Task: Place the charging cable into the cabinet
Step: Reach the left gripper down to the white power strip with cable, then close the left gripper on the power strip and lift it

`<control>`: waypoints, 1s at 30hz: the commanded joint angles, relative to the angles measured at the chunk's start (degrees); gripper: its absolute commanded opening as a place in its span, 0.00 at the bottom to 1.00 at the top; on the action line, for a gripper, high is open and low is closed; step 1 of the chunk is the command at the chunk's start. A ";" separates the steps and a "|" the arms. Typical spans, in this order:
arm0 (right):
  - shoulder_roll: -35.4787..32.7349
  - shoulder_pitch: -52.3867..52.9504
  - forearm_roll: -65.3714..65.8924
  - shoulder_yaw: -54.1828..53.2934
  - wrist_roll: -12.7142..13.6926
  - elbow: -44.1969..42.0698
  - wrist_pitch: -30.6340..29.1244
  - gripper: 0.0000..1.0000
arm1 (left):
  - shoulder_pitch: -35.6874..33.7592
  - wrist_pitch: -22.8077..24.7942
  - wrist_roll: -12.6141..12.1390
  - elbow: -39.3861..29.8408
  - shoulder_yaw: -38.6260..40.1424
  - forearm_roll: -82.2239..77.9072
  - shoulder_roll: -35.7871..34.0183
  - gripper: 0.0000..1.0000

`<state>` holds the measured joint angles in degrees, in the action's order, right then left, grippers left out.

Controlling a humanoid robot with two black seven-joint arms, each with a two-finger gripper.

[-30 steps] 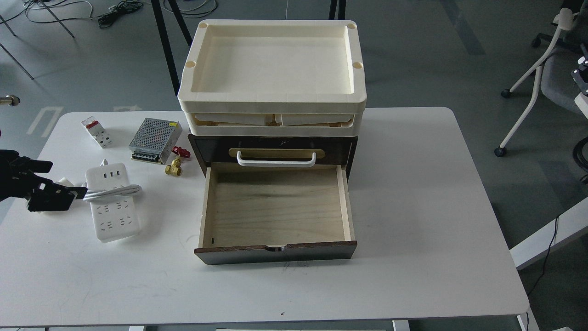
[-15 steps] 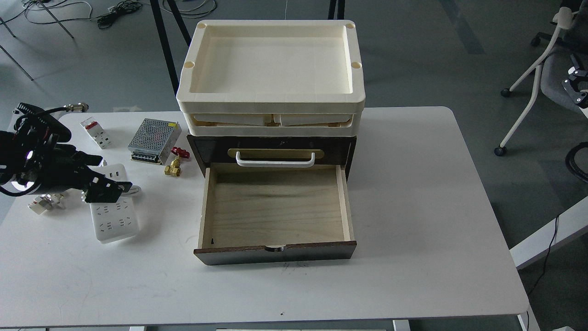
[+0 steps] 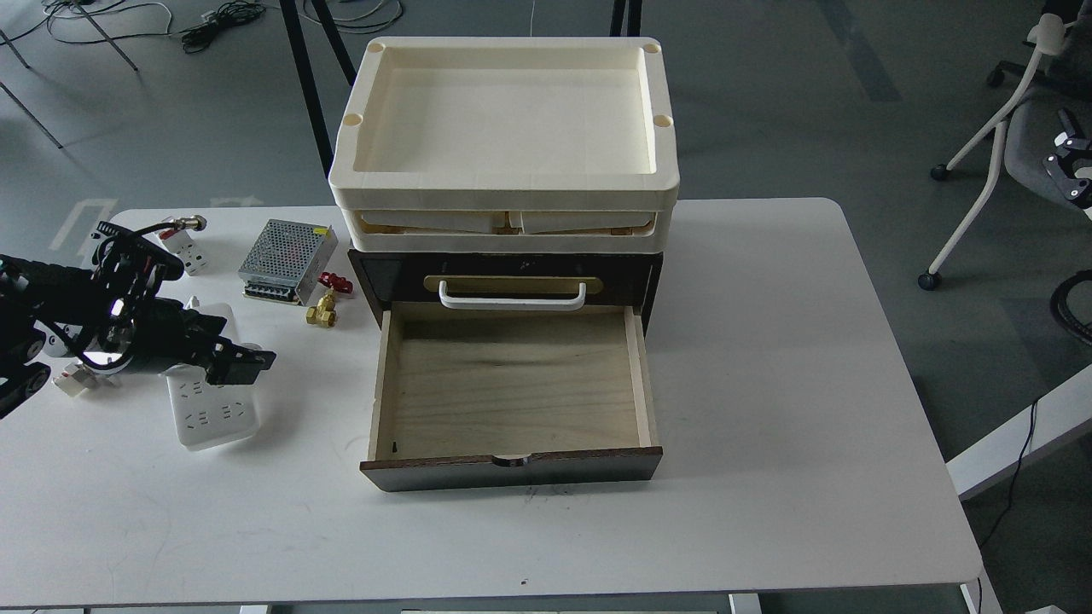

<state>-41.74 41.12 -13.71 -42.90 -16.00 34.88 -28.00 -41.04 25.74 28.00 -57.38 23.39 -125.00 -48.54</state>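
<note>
The charging cable, a white power strip, lies on the table left of the cabinet; its upper half and cord loop are hidden under my left arm. My left gripper hovers over the strip's middle, pointing right; its dark fingers cannot be told apart. The dark brown cabinet stands mid-table with its lower pale wood drawer pulled out and empty. The upper drawer with the white bar handle is closed. My right gripper shows small at the far right edge, off the table.
Cream trays are stacked on the cabinet. A silver mesh power supply, a brass valve with a red handle and a white-and-red breaker lie behind the strip. A white plug lies at the left table edge.
My left arm has swung in from the left edge to the right, and its gripper now sits over the power strip's middle. The strip has not moved. The right gripper shifted slightly.
</note>
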 commanded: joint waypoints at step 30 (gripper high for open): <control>0.08 -1.30 0.00 0.01 0.00 0.10 0.00 1.00 | -0.89 -11.06 0.00 15.46 -7.22 0.00 4.68 0.59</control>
<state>-41.65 39.83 -13.71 -42.89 -16.00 34.99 -28.00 -41.81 15.54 28.00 -42.05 16.41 -125.00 -43.87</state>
